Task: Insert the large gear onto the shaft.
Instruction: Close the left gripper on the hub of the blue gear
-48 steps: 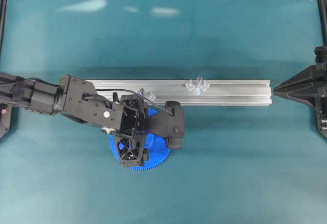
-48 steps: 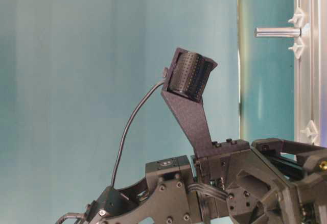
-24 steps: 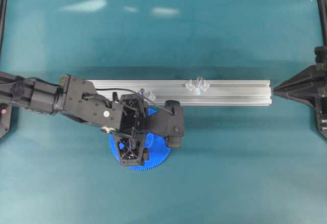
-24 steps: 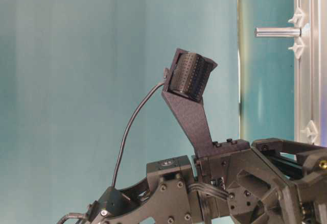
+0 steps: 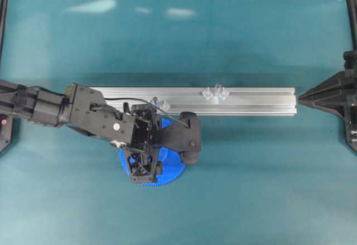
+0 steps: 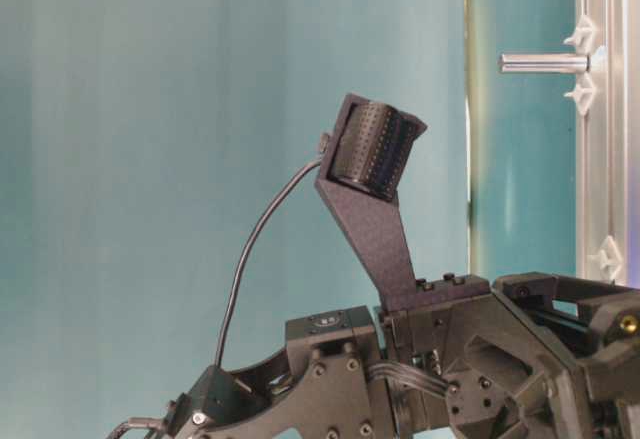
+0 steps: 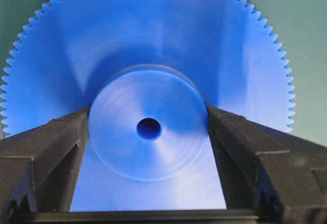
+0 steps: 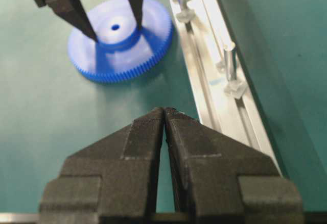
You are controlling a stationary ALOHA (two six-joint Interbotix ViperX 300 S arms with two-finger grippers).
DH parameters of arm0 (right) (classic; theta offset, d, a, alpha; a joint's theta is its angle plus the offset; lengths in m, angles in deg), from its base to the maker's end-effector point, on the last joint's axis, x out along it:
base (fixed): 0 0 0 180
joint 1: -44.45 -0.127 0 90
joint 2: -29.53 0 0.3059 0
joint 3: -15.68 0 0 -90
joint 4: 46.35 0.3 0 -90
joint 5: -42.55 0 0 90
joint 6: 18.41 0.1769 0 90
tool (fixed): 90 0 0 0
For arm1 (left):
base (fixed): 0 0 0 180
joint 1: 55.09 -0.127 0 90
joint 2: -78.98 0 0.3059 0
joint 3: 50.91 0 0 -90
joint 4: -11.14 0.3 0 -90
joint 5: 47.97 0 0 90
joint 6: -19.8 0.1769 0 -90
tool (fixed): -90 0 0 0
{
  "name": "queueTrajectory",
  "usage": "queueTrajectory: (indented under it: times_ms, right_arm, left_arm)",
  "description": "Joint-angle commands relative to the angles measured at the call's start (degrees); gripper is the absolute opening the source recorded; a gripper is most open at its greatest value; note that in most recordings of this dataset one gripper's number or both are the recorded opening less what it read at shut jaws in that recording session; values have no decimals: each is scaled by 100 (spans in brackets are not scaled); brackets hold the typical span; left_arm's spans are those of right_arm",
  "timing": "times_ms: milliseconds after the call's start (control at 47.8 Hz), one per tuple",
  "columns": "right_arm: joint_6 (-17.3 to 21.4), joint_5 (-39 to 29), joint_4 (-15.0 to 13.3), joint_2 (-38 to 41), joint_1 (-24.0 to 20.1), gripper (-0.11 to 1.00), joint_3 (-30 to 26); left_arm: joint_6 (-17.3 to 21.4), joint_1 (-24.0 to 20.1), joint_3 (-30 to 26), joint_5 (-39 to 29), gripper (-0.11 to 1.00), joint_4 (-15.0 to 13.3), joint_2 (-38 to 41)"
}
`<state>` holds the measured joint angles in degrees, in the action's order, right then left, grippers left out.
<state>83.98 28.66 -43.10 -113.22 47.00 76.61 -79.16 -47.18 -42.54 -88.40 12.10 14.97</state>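
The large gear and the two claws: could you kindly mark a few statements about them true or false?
1. The large gear lies flat on the green table. True.
2. The left claw straddles the gear's raised hub. True.
3. The gear already sits on the shaft. False: the shaft is bare and the gear lies beside the rail.
4. The right claw is wide open. False: its fingers are closed together, holding nothing.
5. The shaft stands on the metal rail. True.
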Motion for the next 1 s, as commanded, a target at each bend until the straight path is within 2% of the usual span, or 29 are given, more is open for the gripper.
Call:
queueTrajectory:
  times_ms: [0,460,690,983]
  right_arm:
    - [62,26,-9,35,18,15,-53]
    - [62,44,-9,26,9,15,-62]
    - [62,53,-9,35,18,15,-62]
    - [62,26,-9,26,18,15,-97]
  left_arm:
    - [9,-44,9,-26,77,9,-44]
    - [35,-44,-44,-62,77,9,-79]
    - [26,-44,-264,-527,77,9,-158]
    - [26,-44,-571,-765,77,9,-448]
